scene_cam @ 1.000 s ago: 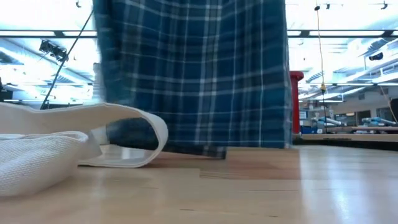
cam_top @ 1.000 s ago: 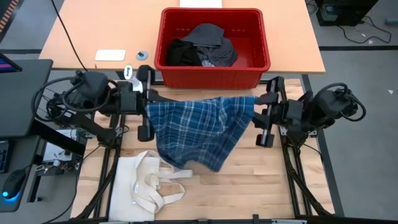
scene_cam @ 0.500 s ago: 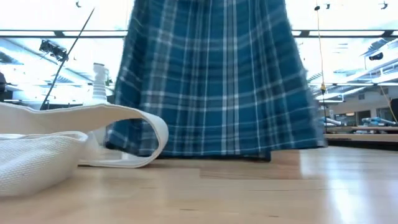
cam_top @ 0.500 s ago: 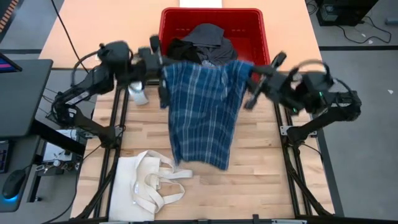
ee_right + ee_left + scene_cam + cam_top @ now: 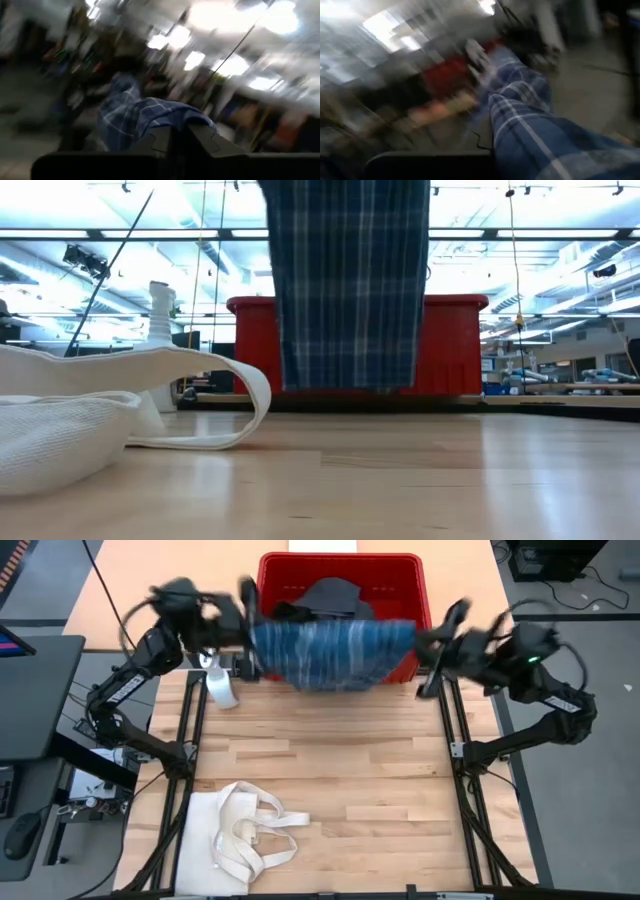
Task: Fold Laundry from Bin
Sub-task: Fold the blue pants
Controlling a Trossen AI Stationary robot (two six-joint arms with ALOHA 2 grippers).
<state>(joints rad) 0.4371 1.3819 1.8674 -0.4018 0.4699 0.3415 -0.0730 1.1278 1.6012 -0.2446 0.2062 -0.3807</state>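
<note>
Cream tote bag [image 5: 237,840] lies flat on wooden desk [image 5: 380,790], at near left corner, long handles looped toward desk middle. White spray bottle [image 5: 222,688] well beyond tote bag, near desk far left edge; upright or tilted, cannot tell. Small white flat object [image 5: 177,629] farther beyond bottle, on pale surface behind desk. Low view: tote handle [image 5: 215,395] curves up in foreground.

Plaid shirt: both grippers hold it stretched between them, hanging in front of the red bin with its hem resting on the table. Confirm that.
Not quite. The plaid shirt does hang between the left gripper and right gripper in front of the red bin, but its hem is clear of the table. The low view shows the gap beneath it.
</note>
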